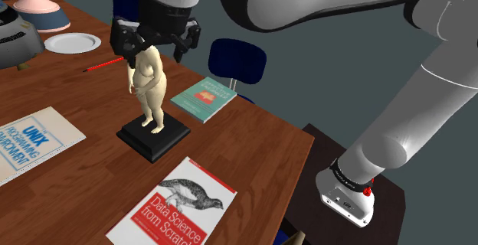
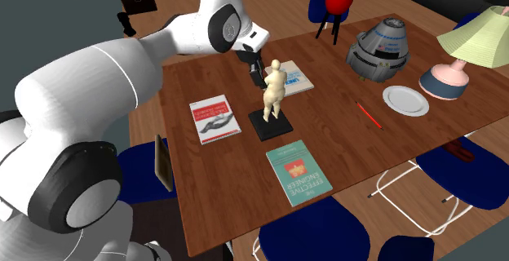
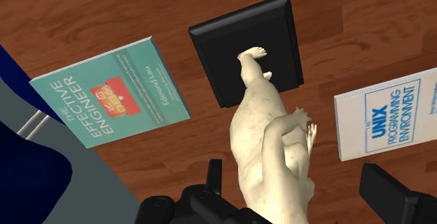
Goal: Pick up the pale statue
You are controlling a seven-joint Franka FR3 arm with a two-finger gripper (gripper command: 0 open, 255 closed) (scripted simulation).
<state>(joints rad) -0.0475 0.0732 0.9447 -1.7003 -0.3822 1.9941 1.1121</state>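
Jaws stood apart, released, one on each side of the pale cream figurine of a standing nude [image 1: 150, 83], touching neither flank as far as the wrist view showed. The all-black two-finger gripper [image 1: 156, 50] hung over the figurine's head and shoulders at the upper middle of the shoulder view, pointing nearly straight down. The figurine stood upright on its flat black square plinth [image 1: 153, 138] near the middle of the brown wooden table [image 1: 260, 140]. A teal paperback [image 1: 203, 98] lay just to its right in that frame, and a white UNIX book [image 3: 385, 117] lay on its other side.

To grasp well, the fingers would probably need to go lower onto the torso and centre first, since in the wrist view the figure sat closer to one finger [image 3: 214, 175] than the other. Closing slowly should avoid tipping so tall and narrow a piece. The white arm [image 1: 398, 90] arched in from the lower right, its wrist vertical above the figurine.
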